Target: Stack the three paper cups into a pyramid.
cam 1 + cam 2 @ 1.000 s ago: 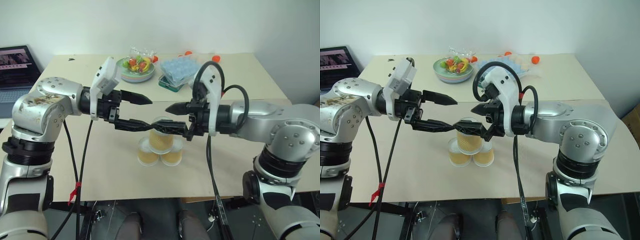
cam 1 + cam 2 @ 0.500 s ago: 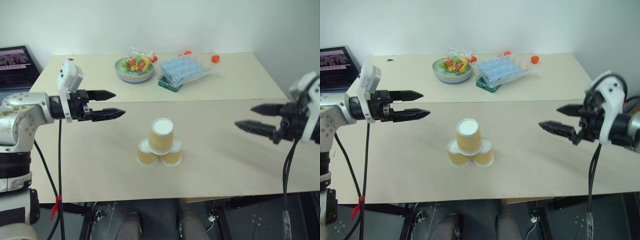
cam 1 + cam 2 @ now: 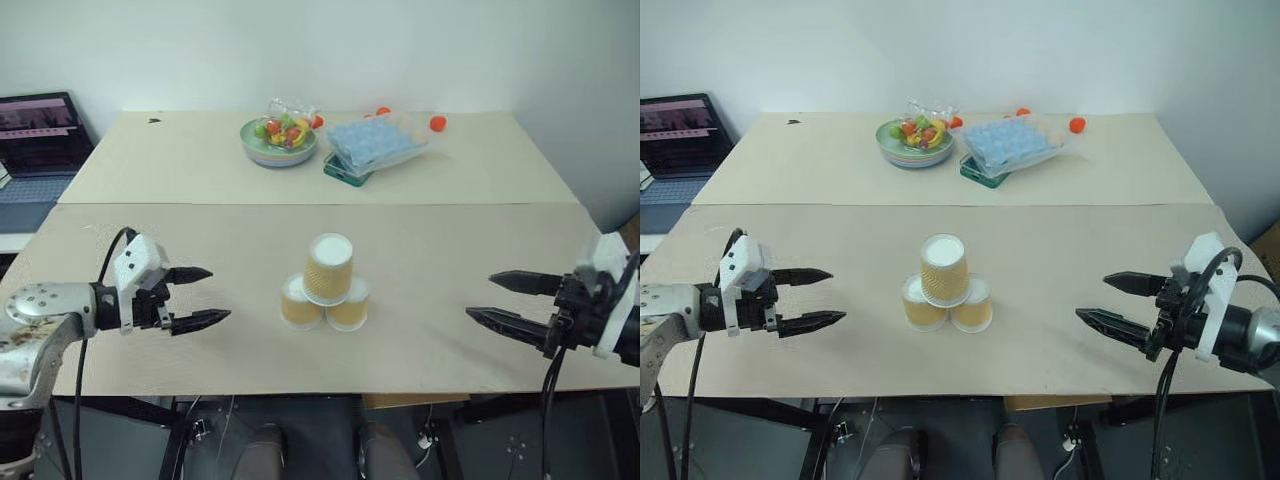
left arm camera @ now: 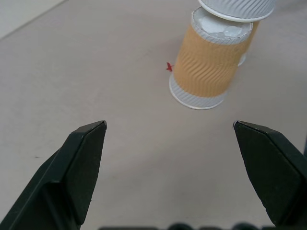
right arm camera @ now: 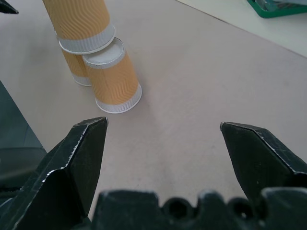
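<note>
While three paper cups (image 3: 326,290) stand mid-desk (image 3: 200,240) as a pyramid, two below and one atop, the left gripper (image 3: 205,297) and right gripper (image 3: 490,298) flank them well apart, fingers spread, empty.

1. I can read no words, brand names or numbers on anything in front of me.
2. The laptop (image 3: 40,135) at the far left edge has its screen lit, but whatever is on it is too small for me to make out.
3. The paper cups (image 3: 325,290) carry only a wavy ribbed pattern, no printing I can read.
4. My left wrist view shows a small red mark (image 4: 169,66) on the table (image 4: 96,72), just beside the nearest cup's lower edge; I cannot tell whether it is a sign or a letter.
</note>
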Motion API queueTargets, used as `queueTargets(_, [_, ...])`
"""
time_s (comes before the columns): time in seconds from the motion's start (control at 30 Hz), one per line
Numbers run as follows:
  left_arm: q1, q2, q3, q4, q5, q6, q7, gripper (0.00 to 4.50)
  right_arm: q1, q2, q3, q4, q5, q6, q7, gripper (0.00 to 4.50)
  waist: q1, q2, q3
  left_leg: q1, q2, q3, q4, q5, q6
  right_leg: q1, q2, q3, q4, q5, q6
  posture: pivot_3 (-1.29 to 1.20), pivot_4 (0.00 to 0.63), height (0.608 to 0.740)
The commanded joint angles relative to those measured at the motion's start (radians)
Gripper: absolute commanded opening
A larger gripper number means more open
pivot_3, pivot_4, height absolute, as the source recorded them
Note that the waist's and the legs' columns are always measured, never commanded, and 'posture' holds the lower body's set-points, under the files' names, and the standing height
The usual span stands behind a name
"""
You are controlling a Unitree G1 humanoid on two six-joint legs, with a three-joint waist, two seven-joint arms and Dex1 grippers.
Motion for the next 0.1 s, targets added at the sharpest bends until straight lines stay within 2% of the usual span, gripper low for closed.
queueTargets(0.03, [-0.033,-0.053,0.015,0.027,0.032,-0.079,0.078,4.5,0.004,0.035,0.023,-0.003,-0.035,-0.073,-0.039,4.4,0.004,0.0,0.0,0.003,0.001,0.0,0.0,0.0,0.0,0.004,0.001,0.0,-0.002,-0.001,0.002,0.0,0.15,0.74])
queueTargets(0.1, [-0.05,-0.07,0.008,0.037,0.029,-0.085,0.091,4.5,0.003,0.044,0.039,-0.005,-0.038,-0.081,-0.051,4.4,0.005,0.0,0.0,0.005,0.002,0.0,0.0,0.0,0.0,0.007,0.002,-0.001,-0.003,-0.001,0.002,0.0,0.15,0.74])
